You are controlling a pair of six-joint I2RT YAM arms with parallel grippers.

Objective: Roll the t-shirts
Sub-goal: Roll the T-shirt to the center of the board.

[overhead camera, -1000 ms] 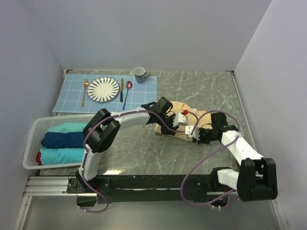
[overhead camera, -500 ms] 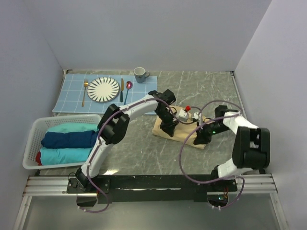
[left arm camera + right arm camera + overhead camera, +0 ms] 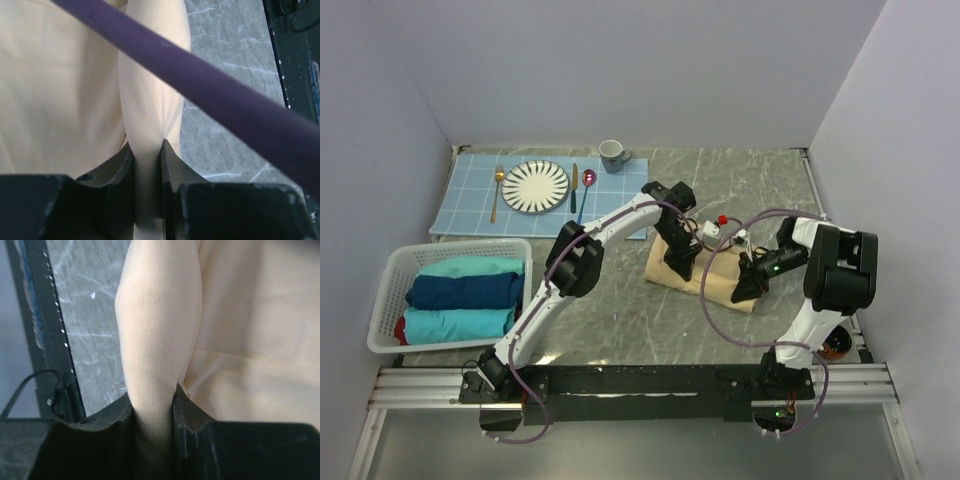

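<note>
Yellow-tan t-shirt (image 3: 712, 262) sits on the desk (image 3: 760, 190) as a folded slab, with both sets of jaws on it. The left jaws are at its left end and the right jaws at its right end, so the cloth spans between them.

From the left wrist I see the left jaws pinching a rolled ridge of the yellow-tan t-shirt (image 3: 152, 90). The ridge runs straight ahead from the tips, cloth fills the gap between them, flat cloth lies to their left and bare desk (image 3: 225, 125) to their right. A purple cable (image 3: 200, 85) crosses in front of the lens.

From the right wrist I see the right jaws pinching the same kind of ridge (image 3: 157, 330). It is clamped on both sides, with flat cloth to the right of the tips and desk (image 3: 85, 315) to the left.

Well off to the left of the left jaws is a white basket (image 3: 390, 272). It holds a teal t-shirt (image 3: 460, 266), a navy t-shirt (image 3: 460, 291) and a second teal one (image 3: 455, 324), all rolled and side by side.

Beyond the left jaws and off to the left is a blue grid placemat (image 3: 470, 210). On it are a plate (image 3: 535, 186), a fork (image 3: 498, 190), a knife (image 3: 574, 187) and a spoon (image 3: 586, 185). A mug (image 3: 612, 155) sits at its far right corner.
</note>
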